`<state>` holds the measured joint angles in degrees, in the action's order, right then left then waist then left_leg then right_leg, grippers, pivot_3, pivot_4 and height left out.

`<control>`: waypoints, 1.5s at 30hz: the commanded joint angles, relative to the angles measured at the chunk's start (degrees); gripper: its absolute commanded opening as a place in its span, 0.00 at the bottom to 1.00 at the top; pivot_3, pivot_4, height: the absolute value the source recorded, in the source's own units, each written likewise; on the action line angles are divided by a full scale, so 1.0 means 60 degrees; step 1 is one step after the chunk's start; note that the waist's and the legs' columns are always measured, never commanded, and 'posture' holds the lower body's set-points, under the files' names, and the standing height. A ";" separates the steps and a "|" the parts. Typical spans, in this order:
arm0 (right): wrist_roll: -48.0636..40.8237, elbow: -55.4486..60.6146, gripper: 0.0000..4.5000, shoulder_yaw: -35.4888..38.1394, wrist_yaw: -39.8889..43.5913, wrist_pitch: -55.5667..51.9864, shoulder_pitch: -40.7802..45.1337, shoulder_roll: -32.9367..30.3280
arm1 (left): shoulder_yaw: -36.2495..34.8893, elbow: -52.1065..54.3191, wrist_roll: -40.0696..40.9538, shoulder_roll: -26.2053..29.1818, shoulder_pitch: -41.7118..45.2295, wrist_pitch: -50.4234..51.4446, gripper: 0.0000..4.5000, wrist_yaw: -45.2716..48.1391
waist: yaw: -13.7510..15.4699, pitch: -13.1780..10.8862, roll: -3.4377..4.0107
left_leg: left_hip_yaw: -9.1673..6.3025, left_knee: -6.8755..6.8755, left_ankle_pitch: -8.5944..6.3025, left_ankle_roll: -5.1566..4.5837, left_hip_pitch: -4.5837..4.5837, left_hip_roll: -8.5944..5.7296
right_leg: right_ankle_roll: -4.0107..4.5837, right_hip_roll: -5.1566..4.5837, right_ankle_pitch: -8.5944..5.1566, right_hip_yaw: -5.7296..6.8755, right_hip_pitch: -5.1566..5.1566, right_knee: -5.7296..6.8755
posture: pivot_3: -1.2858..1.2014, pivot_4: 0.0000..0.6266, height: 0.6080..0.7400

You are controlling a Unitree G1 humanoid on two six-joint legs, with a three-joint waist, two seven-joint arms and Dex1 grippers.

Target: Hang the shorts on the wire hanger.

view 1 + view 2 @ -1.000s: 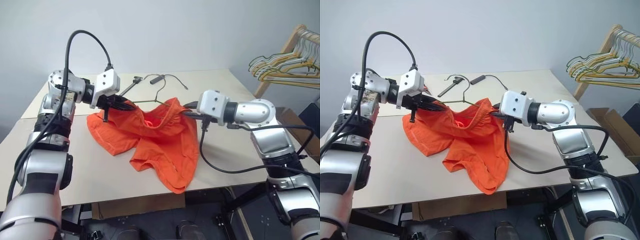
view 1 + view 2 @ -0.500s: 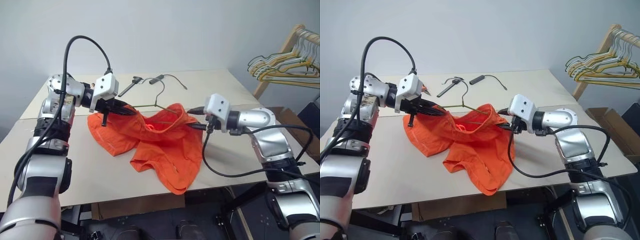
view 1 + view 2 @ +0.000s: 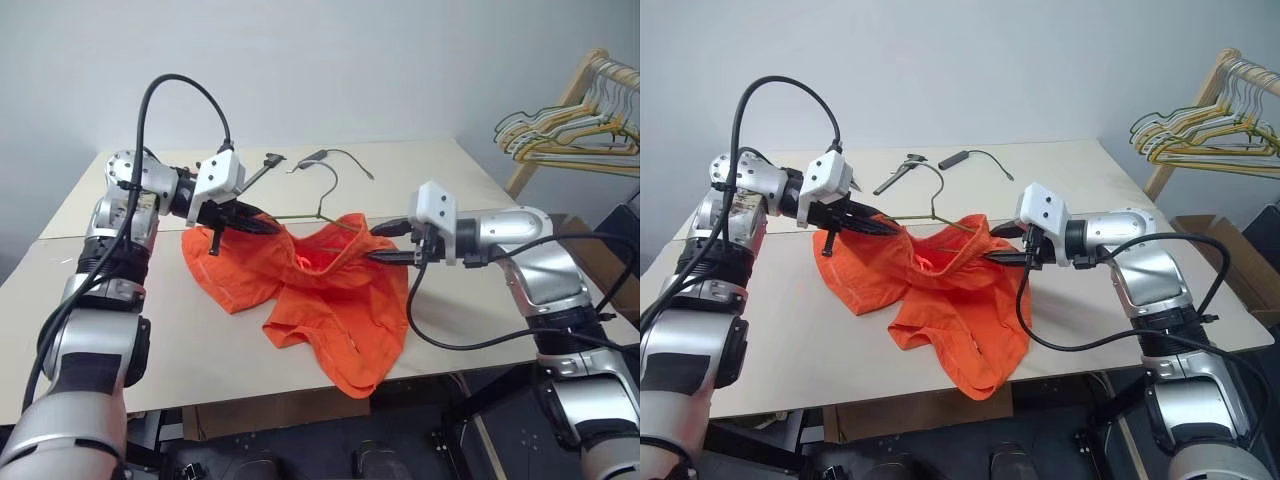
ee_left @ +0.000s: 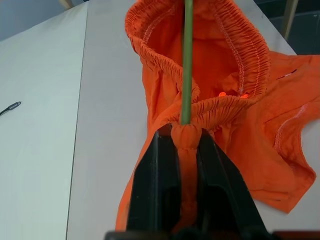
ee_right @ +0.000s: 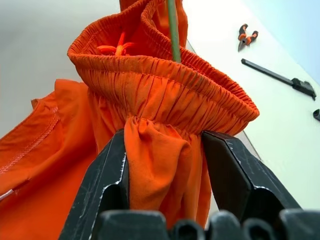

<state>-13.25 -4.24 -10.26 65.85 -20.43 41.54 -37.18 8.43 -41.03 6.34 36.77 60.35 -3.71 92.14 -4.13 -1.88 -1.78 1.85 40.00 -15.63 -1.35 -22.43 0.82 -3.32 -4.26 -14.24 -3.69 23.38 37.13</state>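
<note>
The bright orange shorts [image 3: 335, 300] lie on the table with the waistband lifted and stretched between both grippers. My left gripper [image 3: 264, 226] is shut on the waistband's left end, where the wire hanger [image 4: 187, 60] runs out from the bunched fabric between its fingers [image 4: 155, 165]. The thin wire hanger [image 3: 300, 216] passes through the waist opening, its hook [image 3: 326, 184] rising behind the shorts. My right gripper [image 3: 386, 256] is part open around a fold of the waistband's right end [image 5: 160, 165]. Both legs of the shorts trail toward the table's front edge.
A black tool [image 3: 256, 171], a cable with a cylindrical end [image 3: 317, 156] and small pliers [image 5: 246, 35] lie on the table [image 3: 450, 170] behind the shorts. A wooden rack with bunched yellow and silver hangers [image 3: 570, 130] stands at the far right.
My right gripper has rolled at the wrist and sunk slightly, still with the waistband in it. The waistband opening now stands wider. The left gripper has hardly moved.
</note>
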 commanded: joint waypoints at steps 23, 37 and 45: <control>-0.0013 0.0053 0.00 0.0340 -0.0397 -0.1063 0.0317 0.0117 | -0.0658 -0.0719 0.0267 -0.0093 0.0220 -0.1147 0.51 -0.1078 | 0.0013 0.0000 0.0000 | -0.0002 0.0000 0.0000 0.0000 -0.0002 0.0000 | 0.0000 -0.0001 0.0000 0.0001 0.0001 0.0001 | 0.49 0.00 1.00; -0.0250 0.1289 0.00 0.2154 -0.2695 -0.3886 -0.0605 -0.0520 | -0.2578 0.1403 0.2240 0.0466 -0.0950 0.1059 1.00 -0.1740 | -0.0009 0.0001 0.0002 | -0.0001 -0.0001 -0.0001 -0.0001 -0.0002 0.0000 | 0.0000 -0.0013 0.0000 0.0000 0.0004 0.0005 | 0.47 0.00 1.00; -0.0125 0.2104 0.00 0.3670 -0.5523 -0.8189 -0.0362 -0.0345 | -0.3090 0.4886 0.3967 0.0019 -0.3279 0.3391 1.00 -0.2896 | -0.0133 0.0004 0.0004 | -0.0003 -0.0003 -0.0001 -0.0001 0.0000 0.0010 | 0.0000 -0.0027 0.0001 -0.0003 0.0004 0.0011 | 0.47 0.00 1.00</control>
<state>-14.57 6.26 7.99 36.33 -65.72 37.57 -39.13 -7.86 -15.83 27.60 37.18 39.63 14.88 77.93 -4.93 -1.86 -1.75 1.82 40.00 -15.64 -1.35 -22.44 0.87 -3.32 -4.43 -14.23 -3.70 23.39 37.17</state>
